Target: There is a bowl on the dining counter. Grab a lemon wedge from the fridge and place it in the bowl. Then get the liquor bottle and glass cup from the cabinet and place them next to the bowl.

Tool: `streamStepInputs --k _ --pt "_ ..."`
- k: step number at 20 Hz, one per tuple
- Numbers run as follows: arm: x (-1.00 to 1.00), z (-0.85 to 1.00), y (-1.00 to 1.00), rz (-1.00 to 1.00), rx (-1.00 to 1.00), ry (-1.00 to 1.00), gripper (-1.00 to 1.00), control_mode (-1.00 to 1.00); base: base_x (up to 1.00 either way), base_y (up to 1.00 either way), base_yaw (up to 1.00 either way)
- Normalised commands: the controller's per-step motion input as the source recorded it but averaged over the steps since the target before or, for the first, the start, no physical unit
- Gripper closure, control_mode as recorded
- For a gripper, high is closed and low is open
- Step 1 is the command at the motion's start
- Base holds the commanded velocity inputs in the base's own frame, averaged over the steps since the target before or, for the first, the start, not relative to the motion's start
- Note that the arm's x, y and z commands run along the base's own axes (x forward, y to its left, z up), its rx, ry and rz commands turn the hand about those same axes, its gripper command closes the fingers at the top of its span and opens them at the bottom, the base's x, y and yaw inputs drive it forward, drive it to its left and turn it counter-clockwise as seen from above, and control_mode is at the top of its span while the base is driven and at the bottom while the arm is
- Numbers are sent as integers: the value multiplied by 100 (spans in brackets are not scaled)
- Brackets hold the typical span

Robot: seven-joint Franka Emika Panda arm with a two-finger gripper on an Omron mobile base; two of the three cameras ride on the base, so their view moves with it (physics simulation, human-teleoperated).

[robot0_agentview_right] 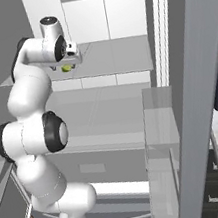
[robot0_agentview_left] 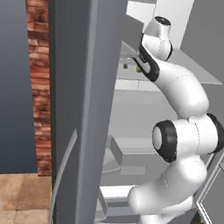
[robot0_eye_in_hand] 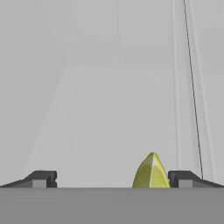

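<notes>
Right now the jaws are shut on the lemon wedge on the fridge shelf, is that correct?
Not quite. The jaws are open, not shut. In the hand view the gripper has its two tips wide apart, and the lemon wedge sits between them, close to one tip, resting on the fridge shelf and not yet gripped.

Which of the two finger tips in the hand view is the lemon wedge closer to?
The right-hand finger tip. The lemon wedge sits just beside it, well off-centre between the open jaws, while the left-hand finger tip stands far from the wedge with bare shelf between.
</notes>
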Motion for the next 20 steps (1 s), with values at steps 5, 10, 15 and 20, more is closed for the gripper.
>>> streamStepInputs --k 5,10,15,20 --pt "-14 -41 45 0 0 0 -100 -100 0 0 0" --pt "0 -35 44 0 0 0 -100 -100 0 0 0" --pt "-13 -6 3 -1 0 -4 -100 -100 0 0 0" --pt "-21 0 -36 -4 0 -7 -100 -100 0 0 0"
